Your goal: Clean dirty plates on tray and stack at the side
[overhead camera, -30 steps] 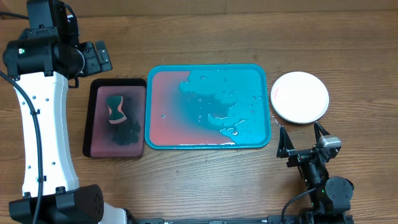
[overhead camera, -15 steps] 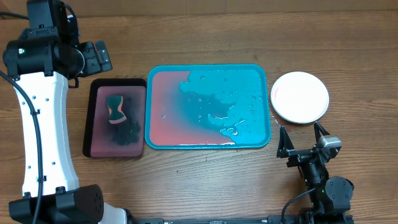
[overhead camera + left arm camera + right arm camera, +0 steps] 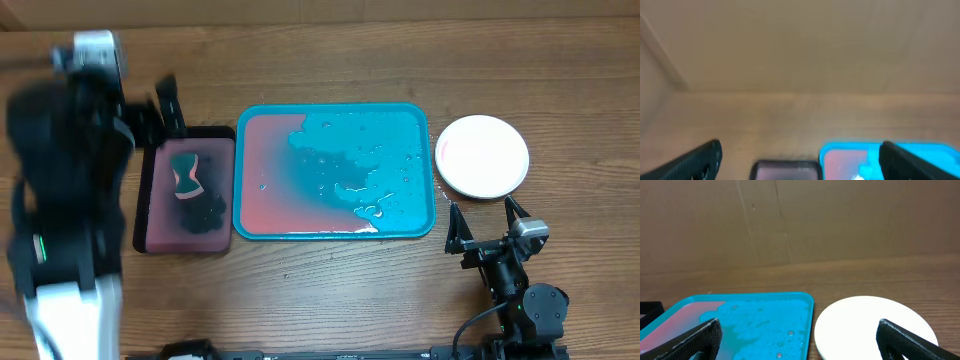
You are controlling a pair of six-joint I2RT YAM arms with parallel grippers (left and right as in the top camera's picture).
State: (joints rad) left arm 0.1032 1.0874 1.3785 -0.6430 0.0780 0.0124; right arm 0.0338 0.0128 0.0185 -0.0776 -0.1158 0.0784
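Evidently light, stiff and probably slick, the white plate (image 3: 482, 155) lay just right of the tray (image 3: 270, 195), best pinched at its rim; left gripper (image 3: 800, 145) and right gripper (image 3: 481, 206) stood jaws apart, empty.

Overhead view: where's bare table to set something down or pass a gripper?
Free: the wood strip beyond the tray and black tray; the wide patch in front of both, between left arm and right gripper; the table right of the plate. Crowded: the slim gaps on either side of the tray.
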